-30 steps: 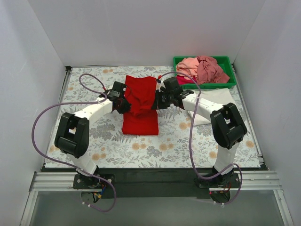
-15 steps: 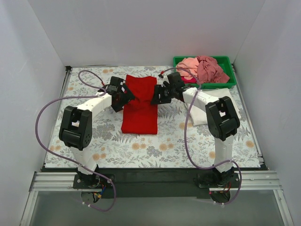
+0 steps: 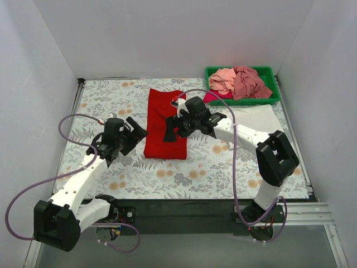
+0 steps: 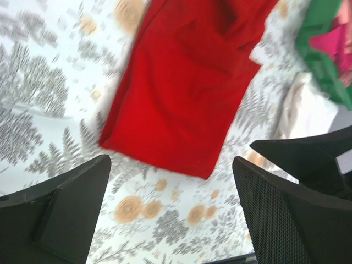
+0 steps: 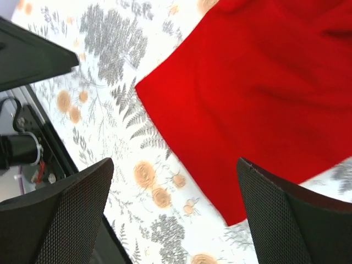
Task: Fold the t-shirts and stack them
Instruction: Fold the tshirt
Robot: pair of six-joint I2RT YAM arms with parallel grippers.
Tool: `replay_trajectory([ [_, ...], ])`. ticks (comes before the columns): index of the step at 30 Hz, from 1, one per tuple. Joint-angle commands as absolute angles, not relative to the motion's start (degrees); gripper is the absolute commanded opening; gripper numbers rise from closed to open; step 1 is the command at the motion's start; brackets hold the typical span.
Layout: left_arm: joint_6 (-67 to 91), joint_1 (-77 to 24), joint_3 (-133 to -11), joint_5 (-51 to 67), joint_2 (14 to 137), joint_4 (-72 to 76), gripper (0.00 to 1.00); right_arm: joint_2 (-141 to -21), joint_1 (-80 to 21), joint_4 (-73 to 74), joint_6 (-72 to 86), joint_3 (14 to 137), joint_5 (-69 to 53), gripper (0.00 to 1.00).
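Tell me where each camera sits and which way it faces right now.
Top external: above and behind the bases, looking down at the flower-printed table and folded bright red cloth t-shirt; both arms show.
Left wrist: on the left arm, facing that shirt's near end between open left fingers.
Right wrist: above the shirt's corner, between open right fingers.
Shared: all three see the shirt.

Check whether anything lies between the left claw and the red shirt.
Nothing visible does. The left claw stands open beside the red shirt, with only bare flowered table between them. The right claw, also open, hangs over the shirt's right side, off that path.
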State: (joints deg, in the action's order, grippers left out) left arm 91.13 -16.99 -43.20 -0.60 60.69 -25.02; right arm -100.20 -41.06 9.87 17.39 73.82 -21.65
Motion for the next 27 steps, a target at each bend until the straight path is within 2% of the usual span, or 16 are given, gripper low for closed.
replay_trajectory([
  [1, 93.1, -17.1, -36.3, 3.2, 58.7, -25.7, 0.93, -97.6, -43.9, 9.3, 20.5, 68.9, -14.3, 0.98],
  [7, 92.5, -17.1, -33.2, 6.8, 64.4, -22.4, 0.92, -86.2, -45.1, 1.0, 29.9, 49.3, -8.9, 0.98],
  [10, 92.8, -17.1, -32.2, 6.8, 66.2, -20.0, 0.84, -82.6, -45.1, -2.9, 31.8, 42.9, -7.7, 0.98],
  [16, 92.3, -17.1, -32.3, 6.1, 71.8, -18.0, 0.67, -84.5, -45.0, -3.6, 33.5, 41.7, -8.5, 0.93],
  [21, 93.3, -17.1, -31.5, 1.7, 74.1, -17.8, 0.57, -88.8, -45.0, -5.0, 34.0, 44.4, -9.5, 0.76],
  [25, 93.3, -17.1, -31.7, 1.1, 77.2, -16.3, 0.53, -92.2, -44.9, -5.0, 33.8, 46.7, -8.8, 0.69],
  [27, 93.3, -17.1, -32.1, 0.7, 78.5, -16.3, 0.47, -93.6, -44.9, -5.0, 33.9, 47.7, -8.3, 0.65],
])
